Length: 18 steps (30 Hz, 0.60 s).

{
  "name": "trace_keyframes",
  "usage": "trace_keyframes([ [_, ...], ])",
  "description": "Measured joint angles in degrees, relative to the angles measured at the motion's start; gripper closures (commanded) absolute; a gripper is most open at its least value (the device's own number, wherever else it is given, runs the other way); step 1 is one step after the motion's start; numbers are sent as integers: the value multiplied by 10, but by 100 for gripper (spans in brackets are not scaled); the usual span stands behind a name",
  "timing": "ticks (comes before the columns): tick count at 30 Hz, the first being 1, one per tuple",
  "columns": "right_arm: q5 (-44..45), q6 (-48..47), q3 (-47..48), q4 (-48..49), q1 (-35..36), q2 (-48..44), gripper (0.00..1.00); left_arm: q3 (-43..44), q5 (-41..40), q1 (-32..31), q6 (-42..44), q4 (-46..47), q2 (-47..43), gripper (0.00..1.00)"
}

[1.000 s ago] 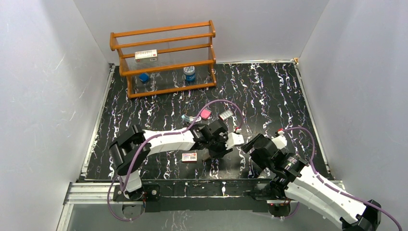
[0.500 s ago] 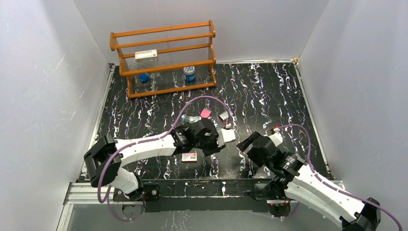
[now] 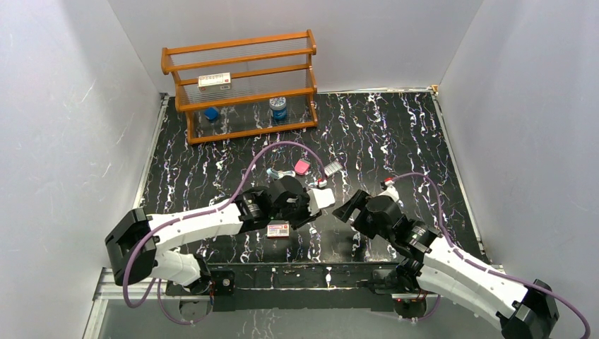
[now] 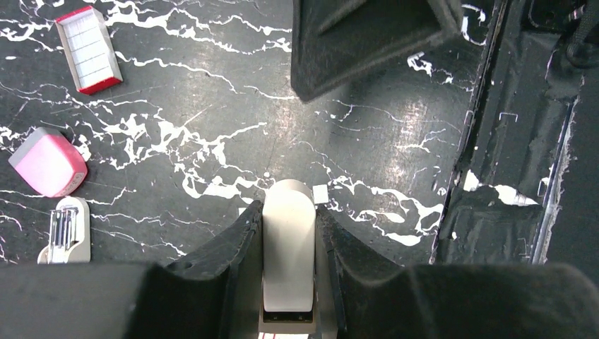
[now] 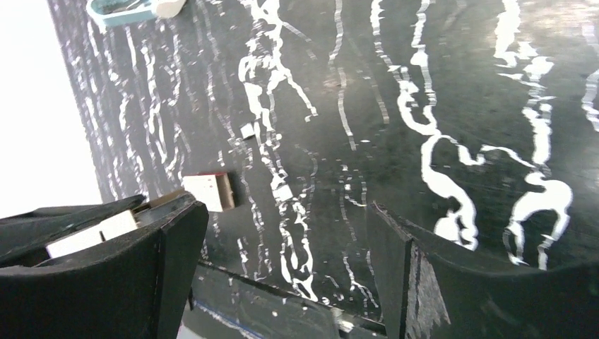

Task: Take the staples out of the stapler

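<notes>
Raised higher, the left gripper is close to the right gripper [image 5: 286,212], whose jaws are spread and empty. On the worktop [image 3: 395,141] mid-frame, the stapler [image 3: 279,173] lies free beside a pink block [image 3: 301,167]. The left gripper [image 4: 288,215] pinches a small cream piece [image 4: 288,261], probably drawn from the stapler; next, I'd say, hand it to the right gripper.

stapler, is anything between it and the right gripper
Yes. In the top view the left gripper, shut on a cream-white piece, lies between the open right gripper and the stapler. The pink block sits just beside that line.
</notes>
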Motion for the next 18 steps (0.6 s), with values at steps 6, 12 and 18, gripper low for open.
trace_keyframes([
  [6,-69,-36,0,73,0,19,21,-50,2,0,-14,51,-33,100],
  [12,-134,-63,2,141,0,20,33,-109,12,1,-28,101,-93,100],
  [18,-195,-79,20,193,0,60,42,-132,33,3,-37,149,-121,100],
])
